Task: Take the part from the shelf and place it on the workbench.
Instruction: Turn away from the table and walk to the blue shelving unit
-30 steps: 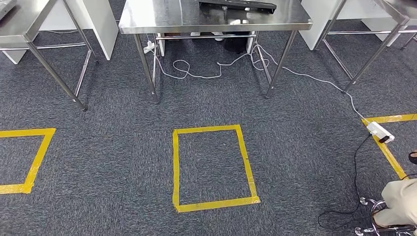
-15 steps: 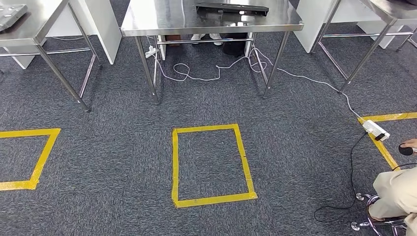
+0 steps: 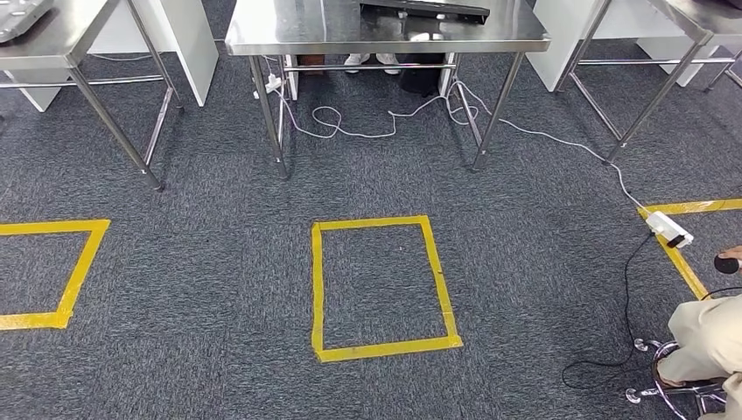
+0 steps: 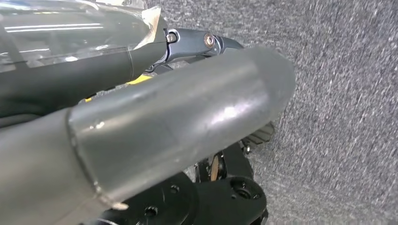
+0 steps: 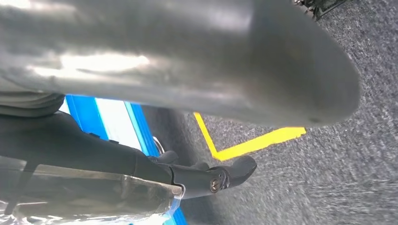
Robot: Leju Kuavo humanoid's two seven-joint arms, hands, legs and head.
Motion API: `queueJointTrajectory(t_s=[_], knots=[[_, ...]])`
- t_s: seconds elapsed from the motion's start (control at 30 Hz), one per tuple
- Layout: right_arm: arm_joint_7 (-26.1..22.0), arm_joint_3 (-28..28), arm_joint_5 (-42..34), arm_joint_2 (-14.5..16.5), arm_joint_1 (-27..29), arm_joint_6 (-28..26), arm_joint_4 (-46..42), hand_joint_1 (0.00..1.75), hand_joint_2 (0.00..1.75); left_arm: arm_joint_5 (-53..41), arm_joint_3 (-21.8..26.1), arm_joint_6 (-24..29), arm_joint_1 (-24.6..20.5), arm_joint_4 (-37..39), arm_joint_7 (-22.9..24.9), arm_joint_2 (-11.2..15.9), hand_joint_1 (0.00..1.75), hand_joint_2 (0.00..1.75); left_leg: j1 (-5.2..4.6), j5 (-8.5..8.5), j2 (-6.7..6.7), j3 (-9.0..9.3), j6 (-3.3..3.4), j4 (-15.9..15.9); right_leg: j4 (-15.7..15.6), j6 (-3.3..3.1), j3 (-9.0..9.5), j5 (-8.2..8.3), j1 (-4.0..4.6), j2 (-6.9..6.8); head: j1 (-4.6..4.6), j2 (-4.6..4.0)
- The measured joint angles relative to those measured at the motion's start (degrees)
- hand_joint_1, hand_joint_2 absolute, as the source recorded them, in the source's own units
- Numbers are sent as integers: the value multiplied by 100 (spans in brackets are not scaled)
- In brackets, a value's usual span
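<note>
A steel workbench [image 3: 385, 39] stands straight ahead, with a dark flat part [image 3: 424, 9] lying on its top at the picture's upper edge. My left hand [image 4: 187, 108] hangs over the grey carpet. Its thick grey thumb and a dark finger [image 4: 197, 44] are apart with nothing between them. My right hand [image 5: 187, 70] hangs the same way, with carpet and yellow tape showing in the gap between thumb and dark finger [image 5: 206, 178]. A shiny clear-wrapped surface lies along the fingers of both hands.
A yellow tape rectangle [image 3: 385, 284] marks the carpet before the bench. Steel tables stand left [image 3: 52, 39], bearing a grey metal piece [image 3: 17, 16], and right [image 3: 691, 17]. A power strip [image 3: 669, 229] and cables lie right. A person [image 3: 709, 341] sits on a stool at lower right.
The whole picture has shifted a little, so the camera has moved. The seated person's leg has shifted at the lower right.
</note>
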Motion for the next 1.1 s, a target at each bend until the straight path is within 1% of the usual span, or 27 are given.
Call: queueJointTrajectory(t_s=[0.1, 0.17, 0.2, 0.23, 0.3, 0.33, 0.37, 0.4, 0.43, 0.47, 0.5, 0.53, 0.57, 0.6, 0.63, 0.67, 0.7, 0.73, 0.8, 0.83, 0.87, 0.9, 0.93, 0.97, 1.03, 1.07, 1.1], knots=[[-14, -80, -48, 9, 1, -14, 0, 0, 0, 0, -1, 1, 0, 0, 4, 2, 0, 0, -15, 30, -1, -20, 59, -15, -14, 51, -14, 31, -18, 0, -2, -1], [-20, -114, -62, 19, 1, -25, 0, 0, 0, 0, -2, 2, -1, 0, 5, 2, 0, 0, 21, 85, 27, -25, 127, -69, 97, 72, -59, -40, -24, 12, 2, 0], [-26, -137, -72, 24, 2, -33, 0, 0, 0, 0, -3, 2, -2, 0, 6, 2, 0, 0, 45, 114, 49, -34, 162, -96, 275, 62, -142, -151, -26, 20, 10, -1], [-34, -159, -83, 28, 2, -40, 0, 0, 0, 1, -3, 3, -2, 0, 8, 3, 0, 0, 59, 133, 77, -51, 182, -107, 582, 39, -286, -323, -37, 29, 20, -1], [-47, -195, -100, 34, 5, -50, 1, 0, 0, 1, -2, 5, 0, 0, 18, 3, 0, 0, 65, 155, 129, -97, 188, -105, 1363, 11, -664, -683, -46, 45, 35, -1], [-50, -208, -106, 33, 7, -52, 1, 0, 0, 2, -2, 7, 0, 0, 26, 3, 0, 0, 64, 165, 159, -117, 178, -104, 1667, 24, -800, -794, -51, 52, 35, -1], [-51, -221, -112, 32, 10, -52, 1, 0, 0, 2, -1, 10, 1, 1, 35, 3, 0, 0, 66, 176, 193, -132, 166, -103, 1760, 61, -826, -809, -55, 56, 38, -1], [-50, -233, -116, 31, 13, -51, 2, 0, 0, 0, -2, 15, 1, 2, 43, 2, 0, 0, 72, 185, 227, -140, 150, -102, 1631, 111, -737, -739, -63, 55, 40, 0], [-50, -244, -119, 28, 14, -48, 1, 0, 0, -9, -2, 20, 0, 3, 49, 1, 0, 0, 81, 193, 264, -143, 131, -99, 1288, 166, -542, -599, -77, 36, 41, 0], [-50, -253, -120, 26, 11, -41, 1, 0, 0, -20, -3, 26, 0, 5, 56, -1, 0, 0, 92, 198, 305, -143, 107, -95, 831, 219, -288, -430, -95, -15, 44, 0], [-49, -261, -125, 31, 5, -25, 1, 0, 0, -32, -3, 31, -1, 6, 63, 1, 0, 0, 92, 201, 343, -137, 69, -89, 447, 236, -98, -285, -98, -96, 42, 1], [-50, -270, -132, 34, -4, -5, 0, 0, 0, -44, -4, 37, 0, 7, 69, 2, 0, 0, 91, 202, 380, -131, 23, -83, 172, 211, 28, -176, -90, -159, 41, 0], [-52, -281, -142, 39, -11, 14, 0, 0, 0, -53, -4, 41, -2, 7, 75, 4, 0, 0, 90, 205, 414, -123, -22, -78, 48, 156, 69, -119, -71, -198, 33, 0], [-53, -296, -151, 43, -10, 30, 1, 0, 0, -62, -5, 44, -4, 7, 80, 5, 0, 0, 89, 209, 447, -112, -70, -81, 39, 80, 45, -96, -43, -198, 27, 0], [-55, -313, -159, 39, -4, 35, 1, 0, 0, -71, -6, 46, -7, 7, 83, 4, 0, 0, 103, 216, 483, -103, -112, -86, 34, 3, 31, -75, -28, -150, 25, -1], [-55, -328, -164, 38, 2, 37, 1, 0, 0, -77, -7, 47, -11, 7, 86, 3, 0, 0, 126, 202, 482, -103, -155, -73, 30, -59, 22, -54, -36, -106, 20, 0], [-55, -339, -172, 37, 5, 37, 1, 0, 0, -83, -7, 48, -12, 7, 88, 2, 0, 0, 144, 139, 432, -125, -195, -16, 24, -115, 22, -28, -44, -61, 19, -1], [-55, -347, -180, 38, 1, 37, 1, 0, 0, -87, -8, 48, -10, 7, 90, 1, 0, 0, 161, -9, 340, -194, -228, 158, 18, -171, 19, 5, -52, -14, 14, -1], [-57, -359, -198, 45, -6, 37, 2, 0, 0, -95, -10, 48, 2, 9, 94, 1, 0, 0, 170, -457, 117, -473, -261, 845, 21, -250, 0, 53, -33, 76, 6, -1], [-60, -366, -205, 52, -6, 37, 2, 0, 0, -97, -11, 48, 9, 11, 97, 0, 0, 0, 170, -649, 57, -630, -265, 1240, 24, -276, -19, 70, -10, 127, 5, -1], [-64, -375, -213, 58, -1, 37, 2, 0, 0, -101, -11, 48, 14, 12, 101, -1, 0, 0, 169, -731, 30, -731, -259, 1501, 26, -290, -33, 79, 14, 186, 6, -1], [-70, -387, -220, 62, 6, 37, 2, 0, 0, -104, -12, 48, 16, 13, 103, -1, 0, 0, 166, -693, 18, -737, -239, 1557, 28, -300, -37, 86, 38, 248, 7, -1], [-75, -399, -227, 65, 10, 37, 2, 0, 0, -108, -12, 48, 16, 13, 104, -1, 0, 0, 161, -545, -3, -632, -203, 1374, 28, -305, -33, 90, 61, 317, 6, -1], [-80, -411, -234, 70, 11, 37, 2, 0, 0, -112, -12, 48, 15, 13, 105, 0, 0, 0, 151, -336, -69, -441, -144, 1012, 28, -309, -25, 93, 80, 388, 6, -1], [-85, -431, -240, 105, -1, 36, 1, 0, 0, -118, -14, 48, 14, 14, 105, 18, 0, 0, 130, -30, -358, -57, 11, 261, 33, -304, -31, 100, 99, 514, 26, -1], [-87, -440, -241, 125, -11, 35, 1, 0, 0, -120, -15, 49, 14, 16, 106, 25, 0, 0, 109, 25, -473, 50, 68, 44, 40, -290, -51, 108, 81, 571, 29, -1], [-91, -447, -241, 141, -18, 34, 2, 0, 0, -121, -15, 49, 14, 19, 108, 32, 0, 0, 89, 22, -529, 91, 106, -49, 40, -267, -78, 121, 59, 628, 34, -1]])
